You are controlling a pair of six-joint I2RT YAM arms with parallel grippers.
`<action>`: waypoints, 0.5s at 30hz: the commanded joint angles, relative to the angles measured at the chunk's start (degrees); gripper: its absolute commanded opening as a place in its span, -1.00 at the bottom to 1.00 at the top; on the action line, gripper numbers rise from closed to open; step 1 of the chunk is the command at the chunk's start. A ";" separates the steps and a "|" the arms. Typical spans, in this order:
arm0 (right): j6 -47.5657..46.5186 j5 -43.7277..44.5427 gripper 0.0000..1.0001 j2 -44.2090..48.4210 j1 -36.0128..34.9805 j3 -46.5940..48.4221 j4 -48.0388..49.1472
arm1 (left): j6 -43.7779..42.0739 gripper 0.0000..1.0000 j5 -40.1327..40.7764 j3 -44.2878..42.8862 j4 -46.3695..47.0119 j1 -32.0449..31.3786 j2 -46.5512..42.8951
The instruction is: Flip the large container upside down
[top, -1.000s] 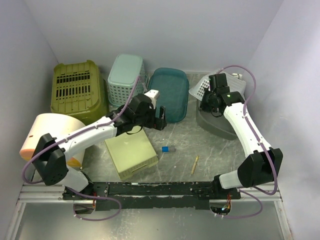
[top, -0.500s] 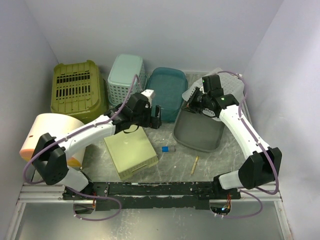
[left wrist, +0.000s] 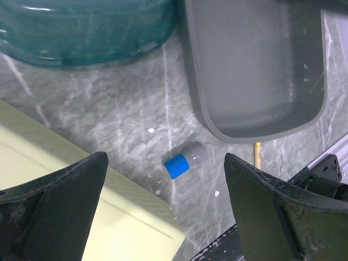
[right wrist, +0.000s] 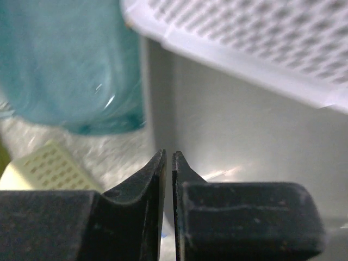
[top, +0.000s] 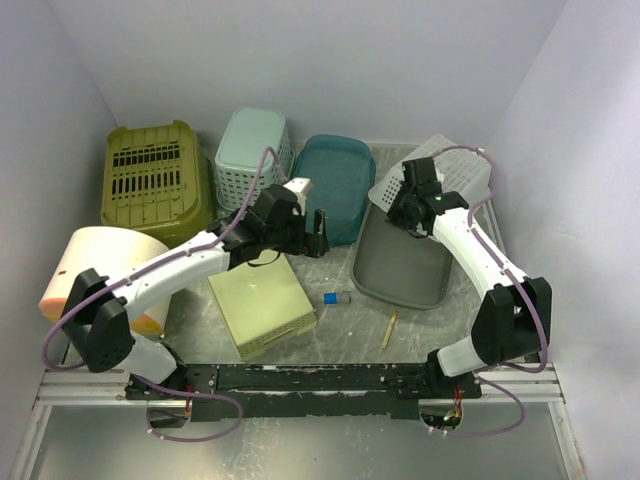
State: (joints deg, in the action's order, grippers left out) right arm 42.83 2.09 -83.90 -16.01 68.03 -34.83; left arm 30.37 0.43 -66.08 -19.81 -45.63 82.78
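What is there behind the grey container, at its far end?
A white lattice basket sits at the far end of the grey container. In the top view the right pincer covers where they meet, so contact cannot be judged.

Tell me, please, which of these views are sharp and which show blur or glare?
Top external view: sharp and evenly lit, soft shadows only. Left wrist view: crisp on the blue-capped vial and grey tub. Right wrist view: soft throughout, the teal bin and white basket blurred, a glint on the tub wall.
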 commanded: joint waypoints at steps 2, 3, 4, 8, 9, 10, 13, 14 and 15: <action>-8.50 11.51 -0.73 0.34 8.18 1.28 -1.53 | 4.08 0.99 -3.20 -4.03 3.68 -5.22 7.51; -9.34 9.74 -0.70 0.39 10.57 0.83 -0.77 | 5.07 0.98 -3.78 -4.29 5.04 -5.82 8.99; -9.79 9.77 -0.69 0.26 11.91 1.01 -1.25 | 6.21 0.97 -3.88 -4.31 6.55 -6.39 10.64; -10.82 8.92 -0.62 0.99 15.37 0.26 -1.46 | 8.28 0.95 -4.75 -6.69 11.02 -8.93 17.21; -10.74 7.70 -0.60 1.44 16.00 -0.32 -1.19 | 8.41 0.94 -4.61 -7.79 11.10 -9.27 19.23; -10.64 6.70 -0.56 1.76 16.36 -0.88 -0.83 | 8.27 0.93 -4.45 -9.06 10.73 -9.65 20.99; -10.16 5.13 -0.26 2.74 16.95 -2.20 -0.62 | 8.69 0.87 -4.03 -12.09 8.34 -9.99 26.23; -10.26 4.97 -0.24 3.10 17.18 -2.68 -0.65 | 8.73 0.84 -4.20 -12.38 8.26 -10.01 27.26; -10.37 5.20 -0.22 3.55 17.22 -3.03 -0.66 | 8.71 0.81 -4.20 -12.23 8.99 -10.05 27.90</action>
State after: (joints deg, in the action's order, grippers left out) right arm 33.36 8.32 -82.89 0.45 66.57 -35.57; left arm 37.91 -2.92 -75.85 -12.95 -55.31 108.36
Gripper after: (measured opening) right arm 0.371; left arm 0.929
